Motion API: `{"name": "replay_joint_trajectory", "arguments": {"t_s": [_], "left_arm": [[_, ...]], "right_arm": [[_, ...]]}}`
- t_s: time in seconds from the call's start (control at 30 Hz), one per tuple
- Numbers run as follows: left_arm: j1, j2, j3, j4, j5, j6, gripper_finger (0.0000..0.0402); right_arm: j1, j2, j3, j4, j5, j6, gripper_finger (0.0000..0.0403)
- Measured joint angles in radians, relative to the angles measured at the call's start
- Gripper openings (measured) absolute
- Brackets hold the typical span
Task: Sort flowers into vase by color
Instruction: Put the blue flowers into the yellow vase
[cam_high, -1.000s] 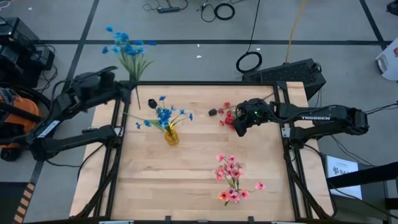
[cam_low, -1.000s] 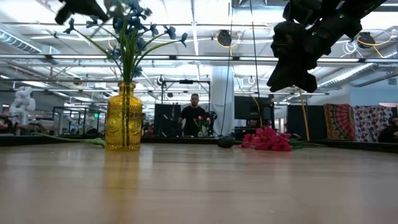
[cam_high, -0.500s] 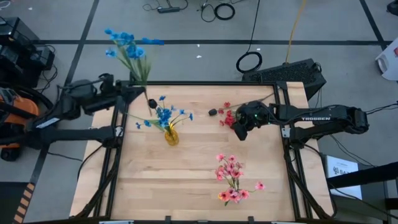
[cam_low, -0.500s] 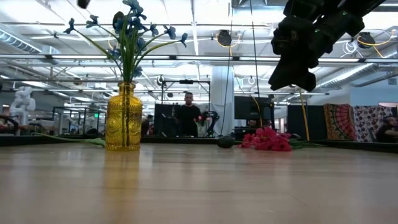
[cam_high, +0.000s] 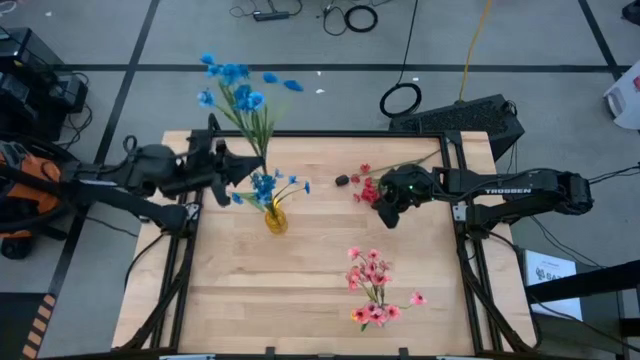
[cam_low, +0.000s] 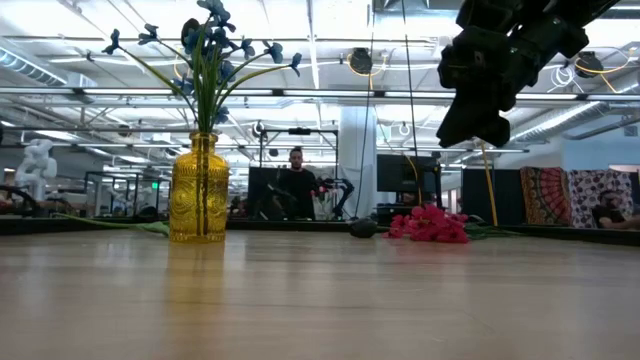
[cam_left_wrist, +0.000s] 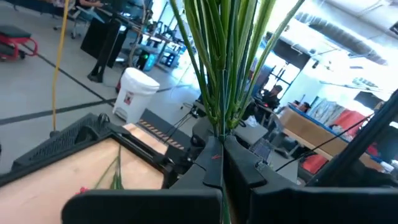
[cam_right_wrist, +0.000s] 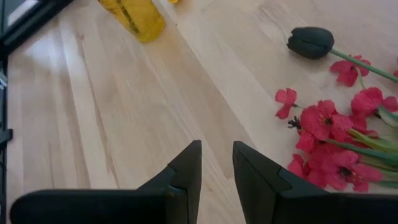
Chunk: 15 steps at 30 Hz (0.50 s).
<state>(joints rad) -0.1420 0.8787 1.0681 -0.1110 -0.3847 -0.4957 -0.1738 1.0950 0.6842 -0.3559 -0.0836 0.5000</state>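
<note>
Here, at the left of the high view, the left gripper (cam_high: 228, 168) is clamped on a blue flower spray (cam_high: 243, 92) whose blossoms reach past the table's upper edge. Just right of it, a yellow vase (cam_high: 276, 218) holds 1 bunch of blue flowers (cam_high: 264, 186). Right of centre, the right gripper (cam_high: 385, 212) hovers empty, fingers slightly apart, beside red flowers (cam_high: 366, 187). Pink flowers (cam_high: 374, 288) lie lower right on the table (cam_high: 320, 330)
</note>
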Motion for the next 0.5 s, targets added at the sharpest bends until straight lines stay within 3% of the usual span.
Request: {"name": "replay_joint_trajectory", "arguments": {"t_s": [0.27,0.5], "left_arm": [[-0.316,0.060,0.005,-0.059,-0.429,-0.018,0.0000],[-0.500,0.173,-0.030,-0.049,-0.792,-0.059,0.0000]], "right_arm": [[0.000,0.000,0.000,-0.055,0.000,-0.019,0.0083],[0.000,0.000,0.000,-0.054,0.000,-0.029,0.0083]]}}
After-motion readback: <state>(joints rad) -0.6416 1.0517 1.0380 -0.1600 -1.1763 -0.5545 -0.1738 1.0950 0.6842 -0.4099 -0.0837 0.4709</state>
